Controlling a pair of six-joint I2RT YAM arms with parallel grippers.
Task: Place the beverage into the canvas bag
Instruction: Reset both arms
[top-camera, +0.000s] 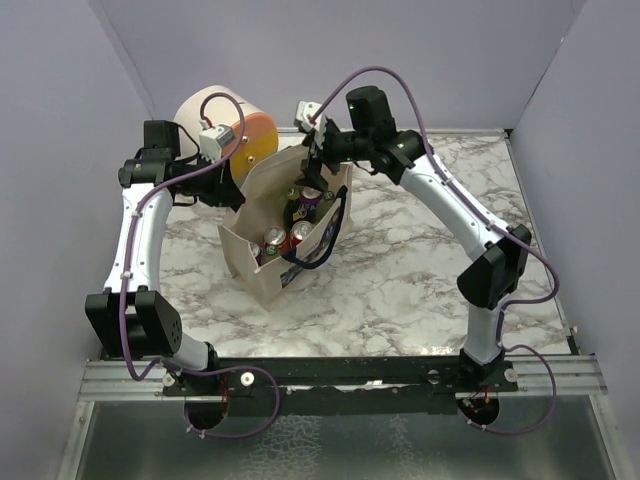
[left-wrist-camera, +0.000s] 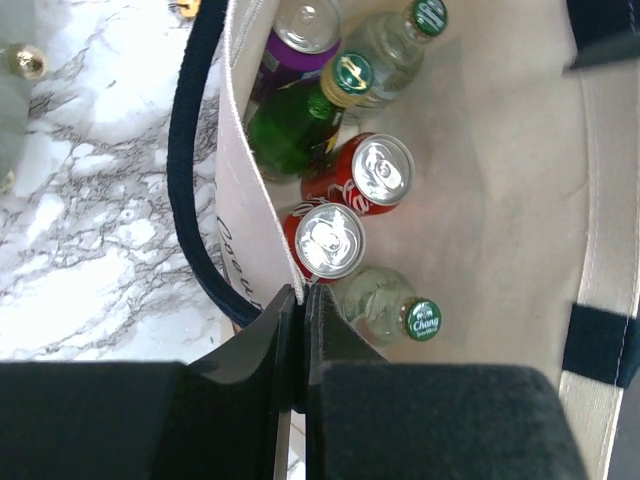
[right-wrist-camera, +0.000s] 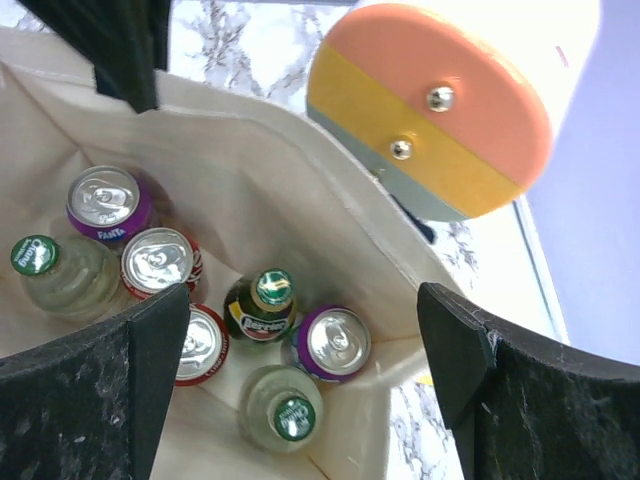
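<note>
Left jaws pinched the rim of the canvas bag (top-camera: 256, 268); right jaws, wide and empty above its cans (right-wrist-camera: 157, 262), probably needed lifting straight out.

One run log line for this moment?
left end effector: shut on canvas bag rim | right end effector: open above it | beverages: inside

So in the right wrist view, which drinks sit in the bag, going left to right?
Upper clear bottle, purple Fanta can, upper red can, lower red can, dark green bottle, lower clear bottle, second purple can.
</note>
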